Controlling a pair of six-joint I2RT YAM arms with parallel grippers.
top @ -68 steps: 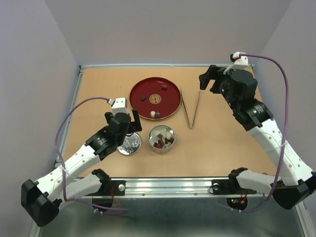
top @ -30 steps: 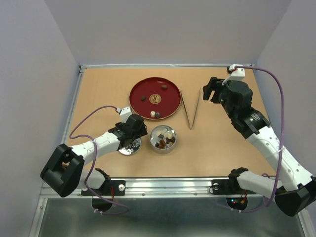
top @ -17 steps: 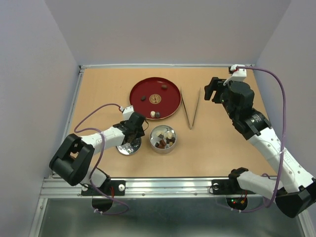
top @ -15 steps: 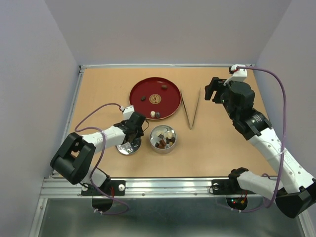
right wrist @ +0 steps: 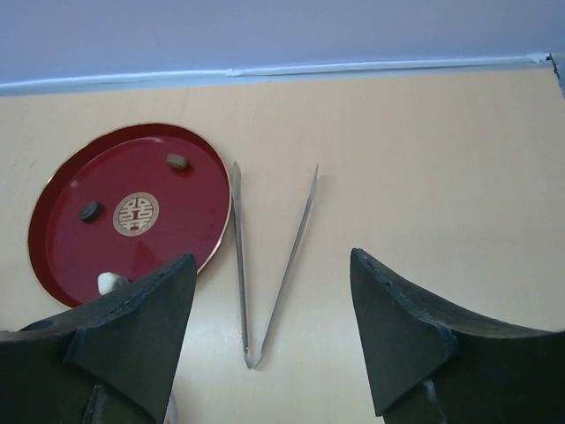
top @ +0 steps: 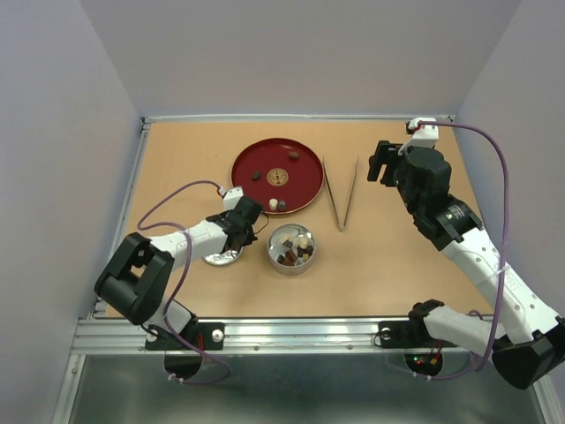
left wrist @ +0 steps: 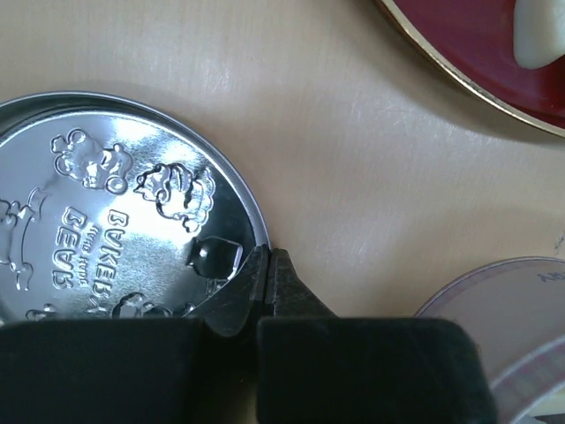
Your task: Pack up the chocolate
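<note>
1. A red plate (top: pixel 265 152) lies on the desk (top: pixel 177 159). It carries four pieces of chocolate (top: pixel 257 175): one on its left part, one near its far rim, and a cream and a dark one together at its near rim.
2. More chocolate fills the round tin (top: pixel 305 231), just nearer than the plate and apart from its rim.
3. The brown oval piece (right wrist: pixel 177 161) at the plate's far side lies with its long axis across the right wrist view. The other pieces are too small to tell.
4. The left gripper (left wrist: pixel 267 265), near-left of the plate, has its fingers pinched on the rim of the silver lid (left wrist: pixel 106 203).
5. The right gripper (right wrist: pixel 269 265) hangs to the right of the plate with its fingers spread wide, holding nothing.
6. The tongs (top: pixel 340 194) lie just right of the plate, their V opening away from the arms.
</note>
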